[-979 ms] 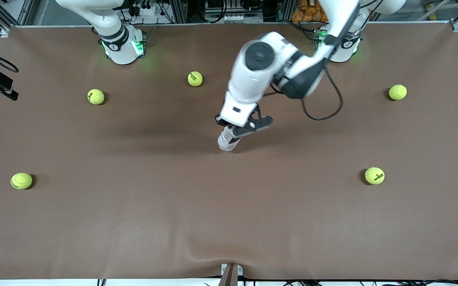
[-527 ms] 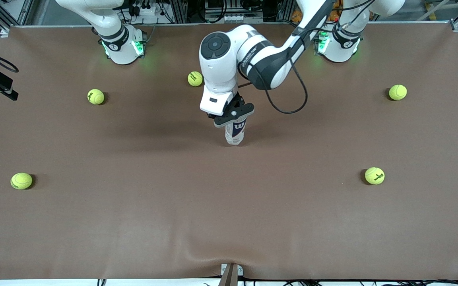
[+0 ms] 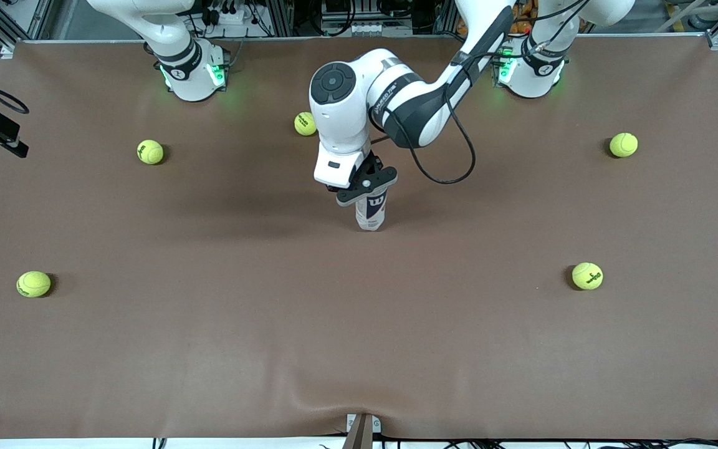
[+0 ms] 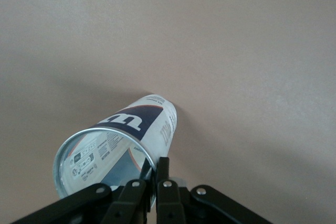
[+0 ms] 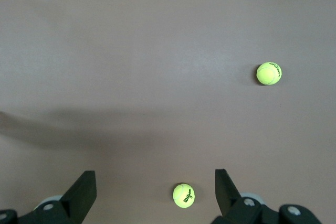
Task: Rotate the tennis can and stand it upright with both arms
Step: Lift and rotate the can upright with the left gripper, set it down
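Note:
The tennis can (image 3: 371, 213) stands about upright in the middle of the brown table, its navy "W" label facing the front camera. My left gripper (image 3: 367, 189) reaches down from above and is shut on the can's silver rim. In the left wrist view the can (image 4: 137, 128) points down to the table, and the two fingers (image 4: 164, 167) pinch its rim wall, one inside and one outside. My right gripper (image 5: 155, 181) is open and empty, held high over the table. It shows partly at the left edge of the front view.
Several yellow-green tennis balls lie scattered: one (image 3: 306, 123) just beside the left arm's elbow, two (image 3: 150, 151) toward the right arm's end, one (image 3: 623, 144) and one (image 3: 587, 275) toward the left arm's end. Two balls (image 5: 183, 195) (image 5: 269, 73) show below the right gripper.
The left arm has turned its gripper, bringing the can from a tilt to about upright. In the last half second it barely shifted.

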Tool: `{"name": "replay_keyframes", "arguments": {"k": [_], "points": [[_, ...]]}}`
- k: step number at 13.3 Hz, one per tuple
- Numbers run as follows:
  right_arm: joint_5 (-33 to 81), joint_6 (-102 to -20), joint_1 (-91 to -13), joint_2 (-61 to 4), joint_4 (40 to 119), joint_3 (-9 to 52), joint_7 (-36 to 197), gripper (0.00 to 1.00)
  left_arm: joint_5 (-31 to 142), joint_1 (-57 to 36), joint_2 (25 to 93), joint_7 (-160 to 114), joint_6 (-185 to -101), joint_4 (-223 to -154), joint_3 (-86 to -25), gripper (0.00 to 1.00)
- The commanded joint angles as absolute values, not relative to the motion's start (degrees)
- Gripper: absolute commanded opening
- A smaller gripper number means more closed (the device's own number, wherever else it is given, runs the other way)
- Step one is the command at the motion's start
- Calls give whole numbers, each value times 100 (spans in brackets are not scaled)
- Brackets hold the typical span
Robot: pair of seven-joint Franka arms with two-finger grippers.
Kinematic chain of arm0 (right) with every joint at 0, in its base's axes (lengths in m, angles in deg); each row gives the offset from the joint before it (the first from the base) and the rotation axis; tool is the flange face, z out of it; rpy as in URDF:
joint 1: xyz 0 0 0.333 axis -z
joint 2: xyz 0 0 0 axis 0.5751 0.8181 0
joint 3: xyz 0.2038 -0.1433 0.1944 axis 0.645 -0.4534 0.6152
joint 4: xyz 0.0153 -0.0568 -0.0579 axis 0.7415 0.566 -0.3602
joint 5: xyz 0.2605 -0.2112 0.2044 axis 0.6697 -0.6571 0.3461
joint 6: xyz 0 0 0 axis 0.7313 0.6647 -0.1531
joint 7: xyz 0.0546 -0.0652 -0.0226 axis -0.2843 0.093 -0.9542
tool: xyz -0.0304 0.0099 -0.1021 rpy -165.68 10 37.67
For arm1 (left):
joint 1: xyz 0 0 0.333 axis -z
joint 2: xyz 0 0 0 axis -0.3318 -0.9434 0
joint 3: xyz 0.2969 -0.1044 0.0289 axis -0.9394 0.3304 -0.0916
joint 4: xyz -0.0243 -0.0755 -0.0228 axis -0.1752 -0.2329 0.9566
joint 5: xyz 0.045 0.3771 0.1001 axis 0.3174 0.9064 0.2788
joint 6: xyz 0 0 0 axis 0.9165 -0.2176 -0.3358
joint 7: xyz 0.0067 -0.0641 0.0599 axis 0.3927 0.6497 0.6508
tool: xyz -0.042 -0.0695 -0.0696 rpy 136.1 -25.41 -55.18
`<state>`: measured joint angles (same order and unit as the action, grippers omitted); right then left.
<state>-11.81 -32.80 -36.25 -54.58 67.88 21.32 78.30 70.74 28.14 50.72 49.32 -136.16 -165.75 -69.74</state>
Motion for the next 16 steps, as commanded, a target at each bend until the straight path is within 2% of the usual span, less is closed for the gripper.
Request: {"name": "replay_keyframes", "arguments": {"k": [1, 6, 9, 14, 16], "points": [[-1160, -3215, -3590, -5458, 6709, 2148, 7916, 100, 7106, 2835, 4959, 5038, -13556, -16437, -6992, 0], [-1160, -3206, -3599, -5458, 6709, 2156, 7916, 100, 7053, 2817, 4950, 4976, -13556, -16446, -6992, 0], [-1160, -3206, -3590, -5458, 6718, 2156, 7916, 100, 7044, 2809, 4915, 4976, -13635, -16446, -6992, 14], [-1160, -3206, -3590, -5458, 6709, 2156, 7916, 100, 7044, 2782, 4915, 4959, -13653, -16446, -6992, 15], [-1160, -3206, -3590, -5458, 6718, 2156, 7916, 100, 7018, 2747, 4950, 4967, -13662, -16446, -6991, 19]]}}
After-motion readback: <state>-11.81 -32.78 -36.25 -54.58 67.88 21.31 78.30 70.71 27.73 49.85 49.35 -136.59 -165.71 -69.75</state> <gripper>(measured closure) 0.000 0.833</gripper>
